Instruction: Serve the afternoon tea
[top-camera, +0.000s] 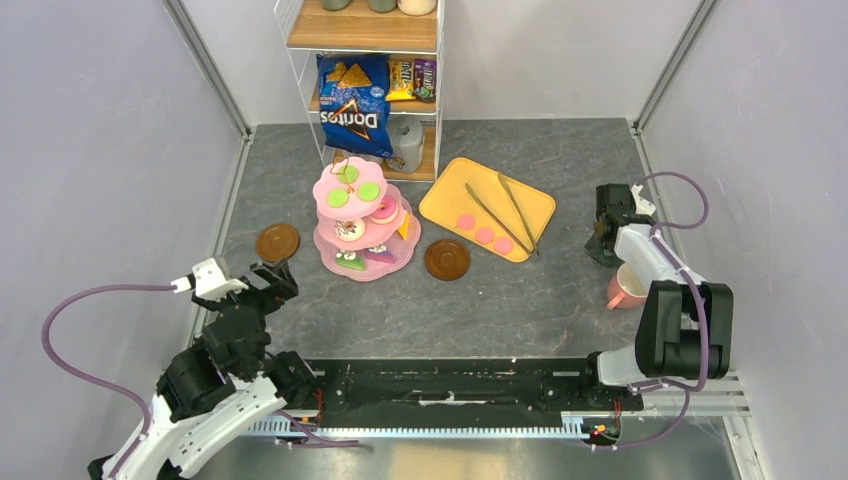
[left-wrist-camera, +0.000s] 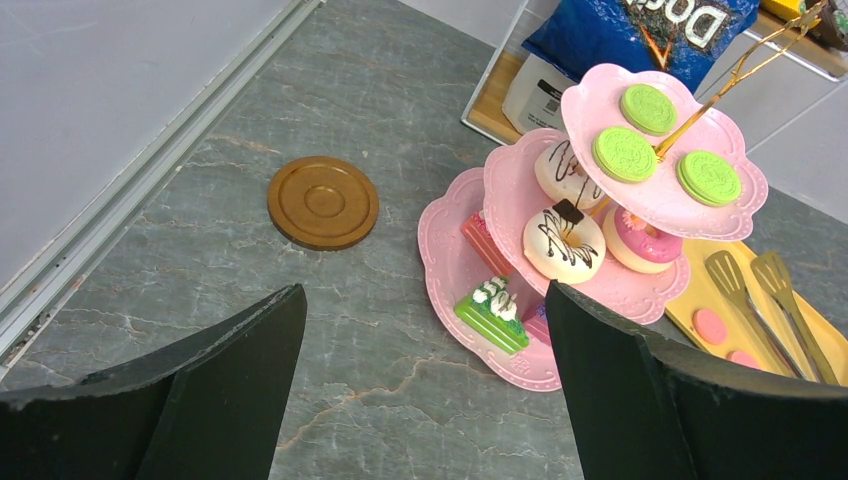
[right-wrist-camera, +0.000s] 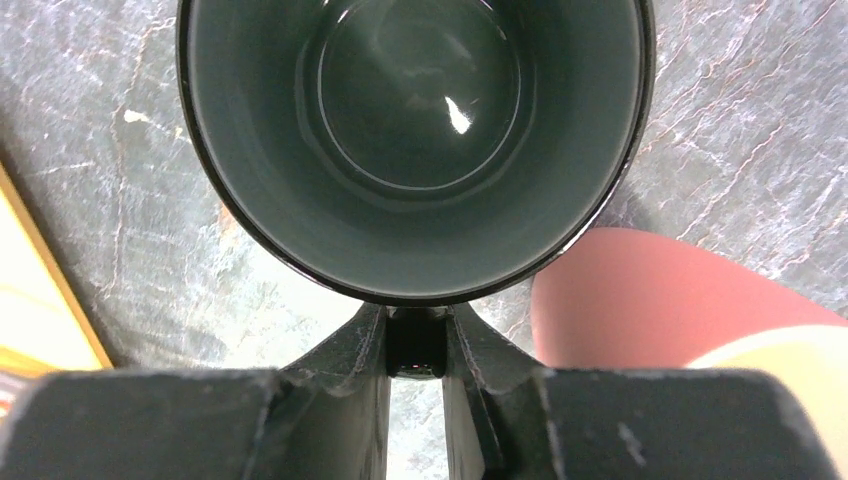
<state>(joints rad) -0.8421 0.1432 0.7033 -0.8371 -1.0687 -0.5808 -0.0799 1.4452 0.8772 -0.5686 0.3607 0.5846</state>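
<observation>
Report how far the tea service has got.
Done: the stand carries green macarons, donuts and cake slices. In hand: the right gripper grips the green mug by its handle. Left: three pink macarons lie on the tray, both saucers are bare, and the pink mug stands off them.

Robot lab cell: plain partition walls (top-camera: 100, 130) box in the table (top-camera: 500, 300)

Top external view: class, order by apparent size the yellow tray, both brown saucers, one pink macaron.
1. yellow tray
2. brown saucer by the tray and brown saucer by the wall: alike
3. pink macaron
</observation>
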